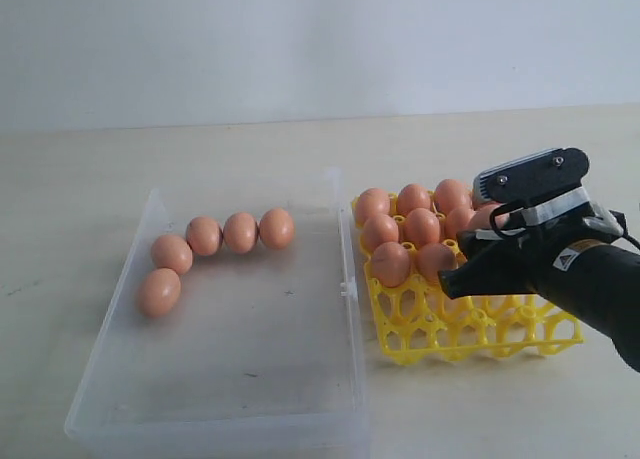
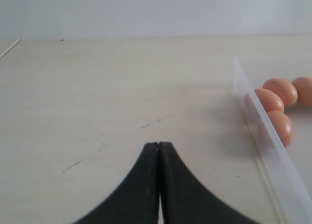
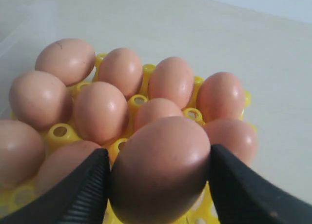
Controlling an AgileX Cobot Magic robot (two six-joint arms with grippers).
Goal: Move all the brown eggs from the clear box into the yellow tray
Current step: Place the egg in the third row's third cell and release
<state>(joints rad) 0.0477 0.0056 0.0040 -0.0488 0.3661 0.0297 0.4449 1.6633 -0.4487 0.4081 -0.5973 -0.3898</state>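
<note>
Count: five brown eggs (image 1: 240,232) lie loose in the clear box (image 1: 250,379), strung in a curved line in its 10–11 o'clock corner, each touching the next. One box, one yellow tray (image 1: 470,334); the tray sits just beside the box at its 3 o'clock. The right wrist view shows ten eggs seated in the tray (the exterior view shows fewer, since the arm covers some). They are packed toward the tray's 9–12 o'clock part, with open cells toward 5–6 o'clock. The eleventh egg (image 3: 161,180) is in the right gripper (image 3: 158,155): jaws wide apart and clamped on its two sides, both touching shell. That gripper is low over the tray, at about 4 o'clock of the seated cluster. Can't tell whether the held egg touches a cell. Left gripper (image 2: 158,145): jaws pressed together, nothing in them, high over the bare table (image 2: 97,87), outside the box and near its outer wall.
</note>
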